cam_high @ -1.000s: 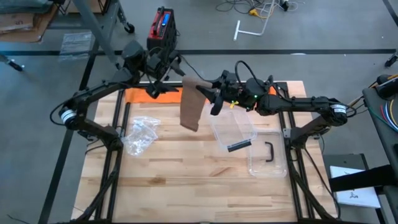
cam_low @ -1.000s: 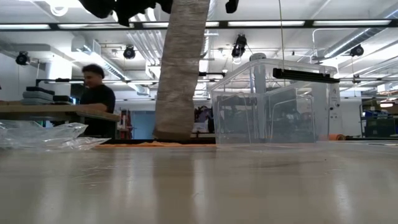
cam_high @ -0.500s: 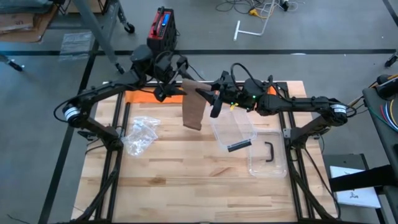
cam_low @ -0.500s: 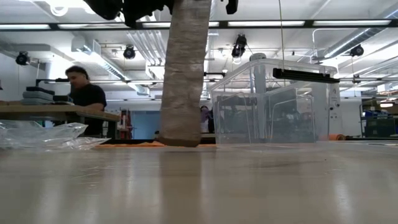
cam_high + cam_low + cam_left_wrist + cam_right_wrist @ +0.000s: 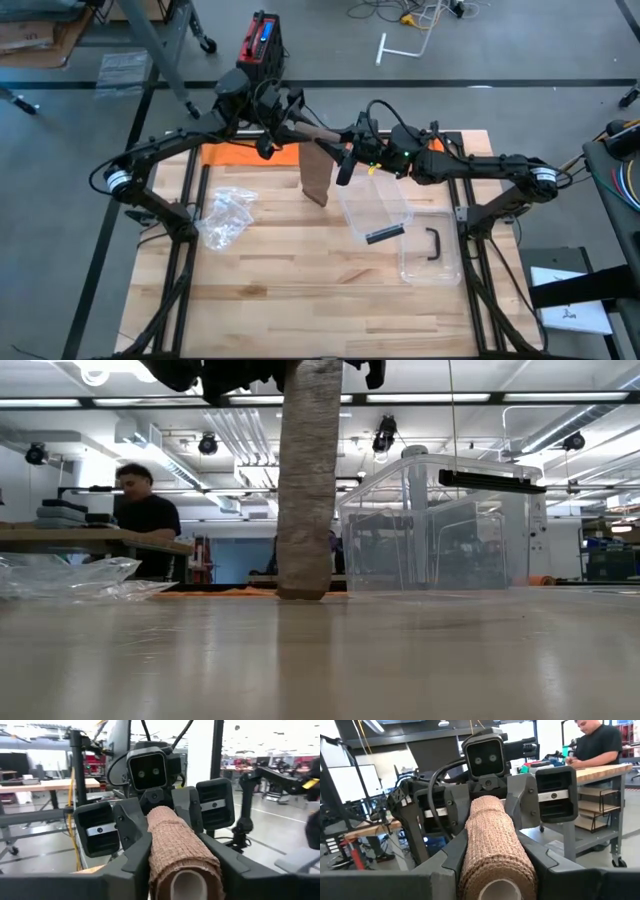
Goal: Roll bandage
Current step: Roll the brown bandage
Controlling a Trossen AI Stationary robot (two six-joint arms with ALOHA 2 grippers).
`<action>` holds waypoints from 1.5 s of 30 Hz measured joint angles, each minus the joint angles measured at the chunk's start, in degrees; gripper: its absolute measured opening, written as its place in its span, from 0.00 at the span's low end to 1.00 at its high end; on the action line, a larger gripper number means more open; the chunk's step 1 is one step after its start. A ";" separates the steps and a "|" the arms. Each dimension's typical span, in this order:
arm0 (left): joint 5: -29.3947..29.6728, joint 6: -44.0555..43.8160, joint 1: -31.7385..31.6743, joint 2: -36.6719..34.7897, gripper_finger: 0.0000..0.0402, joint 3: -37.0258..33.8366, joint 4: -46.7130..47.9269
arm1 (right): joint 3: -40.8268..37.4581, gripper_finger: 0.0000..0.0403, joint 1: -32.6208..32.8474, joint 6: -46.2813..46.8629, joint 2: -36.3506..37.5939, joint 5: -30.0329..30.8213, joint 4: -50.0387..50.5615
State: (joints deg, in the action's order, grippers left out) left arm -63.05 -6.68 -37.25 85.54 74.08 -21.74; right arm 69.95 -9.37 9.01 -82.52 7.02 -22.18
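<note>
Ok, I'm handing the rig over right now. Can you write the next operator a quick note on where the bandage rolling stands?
Left gripper: closed on one end of the bandage roll, above the table's far edge.
Right gripper: closed on the roll's other end, facing the left one.
Bandage: partly rolled; the loose tail hangs straight down, its end about at the table.
Clear bin, its lid and a plastic bag sit on the table, untouched.
Done: roll started and held at both ends.
Left: wind up the hanging tail.

bandage roll (image 5: 181,854) clamped in left claw (image 5: 186,870) | right claw (image 5: 159,822) grips far end
</note>
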 joint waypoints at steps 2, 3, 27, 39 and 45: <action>-1.90 -0.02 -0.59 0.10 0.30 0.72 0.36 | 0.00 0.30 0.03 1.46 -0.05 -0.06 -0.27; -2.68 0.00 -0.88 0.15 0.30 1.05 0.50 | 0.00 0.30 0.09 2.28 -0.09 -0.15 -0.42; -5.09 27.69 -1.57 -0.02 0.29 4.39 10.29 | 0.04 0.60 0.24 18.04 0.07 -0.57 -0.65; -3.82 31.90 0.45 1.62 0.29 4.22 10.31 | 0.04 0.61 0.07 17.91 0.07 -0.35 -0.18; -3.32 33.03 0.69 2.17 0.29 4.82 10.32 | 0.04 0.57 -0.02 19.11 0.07 0.48 1.41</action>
State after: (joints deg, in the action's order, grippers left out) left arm -66.37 26.35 -36.56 87.70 78.90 -11.42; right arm 70.00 -9.39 28.12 -82.46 7.51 -20.78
